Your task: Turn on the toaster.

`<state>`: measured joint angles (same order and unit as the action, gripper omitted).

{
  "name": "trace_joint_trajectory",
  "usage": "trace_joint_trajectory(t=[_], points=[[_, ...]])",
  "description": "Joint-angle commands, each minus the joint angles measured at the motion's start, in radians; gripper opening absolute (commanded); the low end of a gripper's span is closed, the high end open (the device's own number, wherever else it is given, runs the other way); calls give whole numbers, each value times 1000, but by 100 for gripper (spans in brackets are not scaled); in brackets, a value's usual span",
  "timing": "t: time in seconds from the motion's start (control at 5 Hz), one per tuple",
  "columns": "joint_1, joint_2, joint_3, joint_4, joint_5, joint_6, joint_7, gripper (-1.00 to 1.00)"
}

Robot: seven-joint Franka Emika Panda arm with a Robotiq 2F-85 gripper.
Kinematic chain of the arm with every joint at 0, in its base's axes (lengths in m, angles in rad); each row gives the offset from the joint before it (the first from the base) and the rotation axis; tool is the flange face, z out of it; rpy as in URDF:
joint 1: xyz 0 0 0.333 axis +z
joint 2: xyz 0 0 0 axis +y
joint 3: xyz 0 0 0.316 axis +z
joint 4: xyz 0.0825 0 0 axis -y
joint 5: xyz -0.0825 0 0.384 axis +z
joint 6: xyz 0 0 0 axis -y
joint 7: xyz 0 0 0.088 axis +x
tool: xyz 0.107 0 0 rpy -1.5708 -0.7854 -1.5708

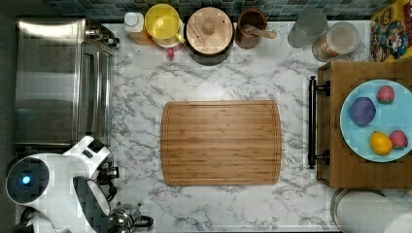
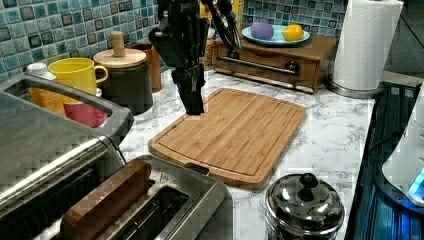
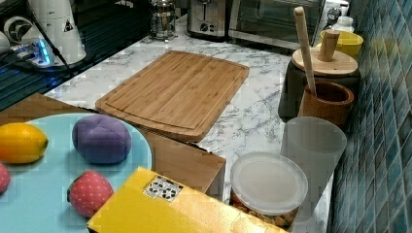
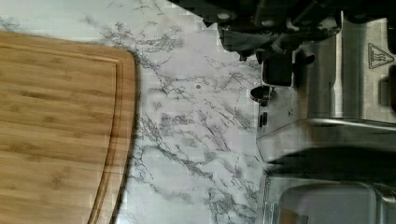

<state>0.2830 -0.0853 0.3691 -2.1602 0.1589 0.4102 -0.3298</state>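
Spotted toaster (image 2: 197,197) at lower left of left view & top centre of right view. Judged it stiff, slick steel, prob. heavy enough to stay put; best pushed down at black lever (image 4: 277,71), not grabbed. Saw gripper (image 4: 273,37) near lever; couldn't tell whether released or clenched.

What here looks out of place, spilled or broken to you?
Nothing looks spilled or broken. The cutting board lies flat and bare on the marble counter. The one curiosity is a brown slice standing high out of one slot of the toaster, not sunk in.
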Motion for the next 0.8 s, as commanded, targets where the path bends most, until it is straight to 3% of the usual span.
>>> trace_joint_trajectory(t=[0.2, 0.6, 0.8], points=[[26, -51, 17, -167, 158, 131, -121, -100], [24, -106, 7, -222, 206, 259, -106, -100], [22, -136, -8, -236, 284, 278, -148, -100]])
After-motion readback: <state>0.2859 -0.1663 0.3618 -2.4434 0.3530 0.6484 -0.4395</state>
